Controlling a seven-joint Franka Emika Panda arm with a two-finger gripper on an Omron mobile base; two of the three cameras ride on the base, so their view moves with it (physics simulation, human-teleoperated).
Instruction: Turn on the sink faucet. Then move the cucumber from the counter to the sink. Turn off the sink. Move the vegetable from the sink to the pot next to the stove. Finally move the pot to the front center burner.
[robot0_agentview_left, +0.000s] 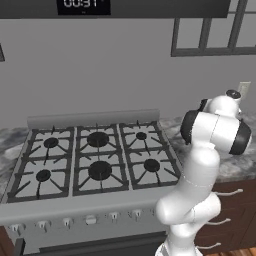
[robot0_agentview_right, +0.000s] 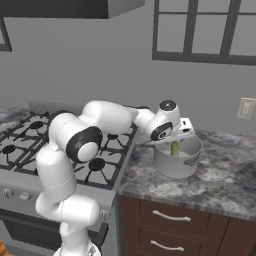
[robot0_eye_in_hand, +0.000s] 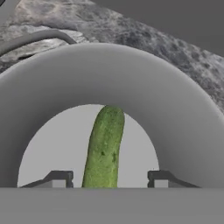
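Claw (robot0_eye_in_hand: 106, 179) is inside the pot (robot0_agentview_right: 178, 159), pointing down at its floor. In the hand view the two fingertips (robot0_eye_in_hand: 59, 179) stand apart, one on each side of the cucumber (robot0_eye_in_hand: 104, 148), with visible gaps between each tip and the green skin — so jaws apart, not clamped on it.

Cucumber is in the pot. In the hand view it runs from between the fingertips up across the pale pot floor, its far end just reaching the inner wall. In the right base view a short green piece (robot0_agentview_right: 175, 148) shows above the pot rim, directly under the hand, looking roughly upright; can't tell whether it leans on the wall.

Pot sits on the desk (robot0_agentview_right: 220, 180), on the dark marbled stone just right of the stove (robot0_agentview_left: 95, 160), near the stove's right edge but not on any grate. Its wire handle shows at the upper left in the hand view, lying over the rim against the stone.

Arm reaches from the base across the stove's right side and bends down over the pot; in the left base view the white elbow hides the pot area.

Front center burner (robot0_agentview_left: 100, 170) is bare under its black grate — nothing on the other burners either. Knob row along the stove's near edge. Brown drawers (robot0_agentview_right: 165, 220) with silver pulls sit under the desk. A window (robot0_agentview_right: 205, 30) is on the far wall above the pot, and a wall socket (robot0_agentview_right: 245, 108) lies to the right of it.
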